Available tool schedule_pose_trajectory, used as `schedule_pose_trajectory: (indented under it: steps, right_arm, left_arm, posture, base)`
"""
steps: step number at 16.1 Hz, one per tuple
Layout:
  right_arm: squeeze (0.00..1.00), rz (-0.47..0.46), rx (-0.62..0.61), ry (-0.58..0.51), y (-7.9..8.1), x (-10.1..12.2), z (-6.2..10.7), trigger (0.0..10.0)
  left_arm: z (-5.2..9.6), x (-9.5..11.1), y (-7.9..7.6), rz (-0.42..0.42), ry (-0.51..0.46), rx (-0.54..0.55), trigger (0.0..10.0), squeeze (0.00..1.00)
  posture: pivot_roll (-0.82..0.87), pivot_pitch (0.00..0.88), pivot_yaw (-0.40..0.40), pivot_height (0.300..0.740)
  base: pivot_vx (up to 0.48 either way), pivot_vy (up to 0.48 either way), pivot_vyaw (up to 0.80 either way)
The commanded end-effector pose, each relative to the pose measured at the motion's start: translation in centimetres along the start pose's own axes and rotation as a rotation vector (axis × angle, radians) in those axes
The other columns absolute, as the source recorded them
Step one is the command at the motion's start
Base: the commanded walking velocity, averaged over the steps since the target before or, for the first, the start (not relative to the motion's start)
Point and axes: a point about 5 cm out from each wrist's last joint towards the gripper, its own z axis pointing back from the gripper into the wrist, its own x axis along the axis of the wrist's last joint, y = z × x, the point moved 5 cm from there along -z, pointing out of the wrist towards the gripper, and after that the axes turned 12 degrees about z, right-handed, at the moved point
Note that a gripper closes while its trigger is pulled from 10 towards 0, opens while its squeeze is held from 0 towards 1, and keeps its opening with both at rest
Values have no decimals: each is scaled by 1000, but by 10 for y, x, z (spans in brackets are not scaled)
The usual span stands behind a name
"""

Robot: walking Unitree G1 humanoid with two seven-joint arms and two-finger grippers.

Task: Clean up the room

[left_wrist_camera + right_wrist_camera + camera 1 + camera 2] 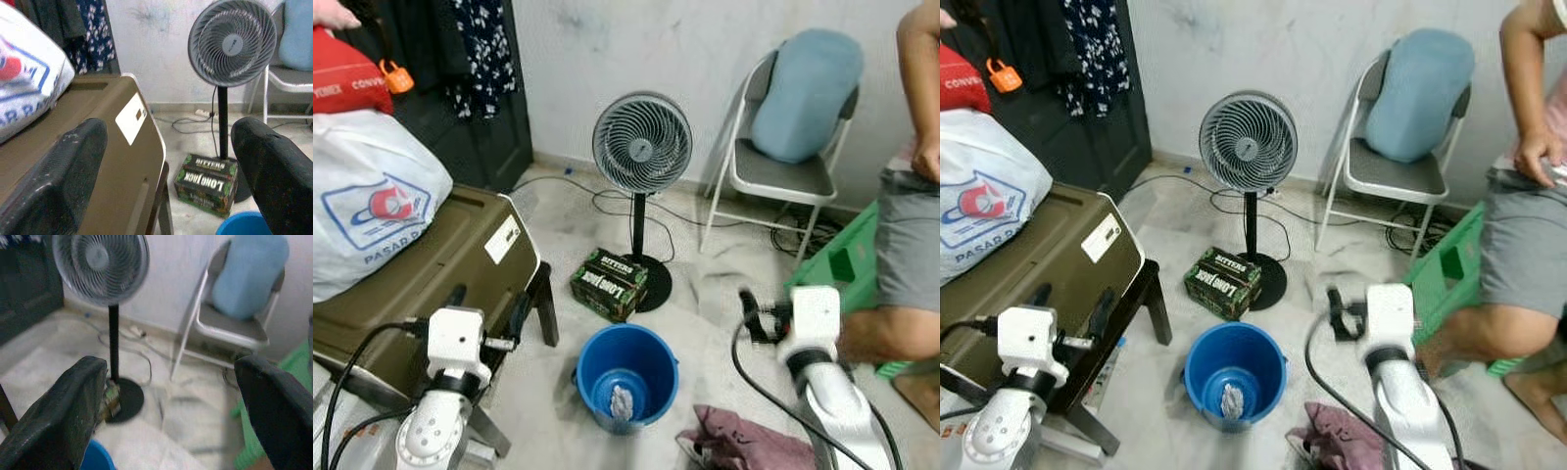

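Note:
A blue bucket [646, 354] stands on the floor in front of me with a pale rag [623, 402] inside it. A maroon cloth [744, 443] lies crumpled on the floor to the bucket's right. Behind the bucket sits a green "Long Jack" box [610, 283], which is also in the left wrist view [208, 183]. My left gripper [489, 305] is open and empty, held over the edge of an olive case [431, 264]. My right gripper [171, 406] is open and empty too, raised above the floor to the right of the bucket.
A standing fan [641, 147] with trailing cables is behind the box. A folding chair [783, 176] holds a blue cushion [808, 93]. A person [906, 235] sits at the right by a green crate [847, 259]. A white bag [367, 196] lies on the case.

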Motion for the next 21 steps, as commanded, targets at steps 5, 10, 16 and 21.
schedule_pose_trajectory:
  steps: [5,10,16,21]
  right_arm:
    - [0,26,0,-76,4,23,-1,10000]
    - [0,21,-24,-75,1,29,-3,10000]
    - [0,26,-33,-52,-4,25,0,10000]
    - [0,24,-39,-45,-4,24,1,10000]
  left_arm:
    - [-6,13,-2,12,-17,5,10000,0]
    - [-8,17,-10,18,-19,-8,10000,0]
    - [-2,16,-14,21,-3,-23,10000,0]
    - [-2,18,-14,18,0,-21,10000,0]
  posture:
    - [-85,0,-17,740]
    - [-86,0,-27,740]
    - [-91,0,-32,740]
    - [-82,0,-32,740]
  base:
    - [0,0,640]
    - [0,0,800]
    - [0,0,800]
    - [0,0,800]
